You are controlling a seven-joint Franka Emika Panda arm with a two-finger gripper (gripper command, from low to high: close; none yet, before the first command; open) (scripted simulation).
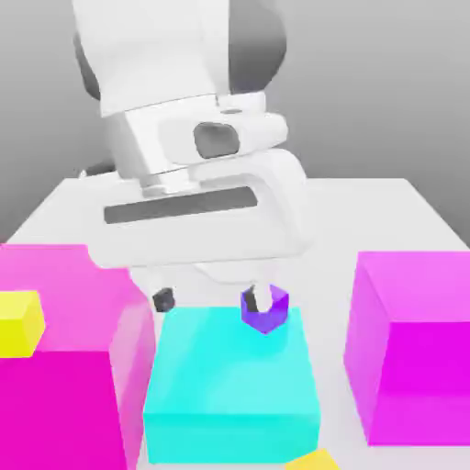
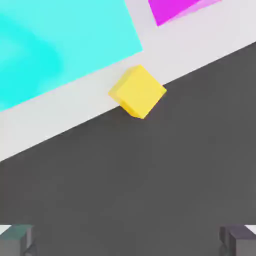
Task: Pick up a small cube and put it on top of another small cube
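Your gripper (image 2: 128, 240) is spread wide, pinching nothing. The golden cube (image 2: 137, 91) sits at the table's (image 2: 200, 45) near edge, just beside the cyan block (image 1: 229, 386). The purple cube (image 1: 264, 310) rests on that block's far side.

golden small cube (image 2: 137, 91) – violet cube (image 1: 264, 310), cyan block (image 1: 229, 390), magenta blocks (image 1: 413, 349)
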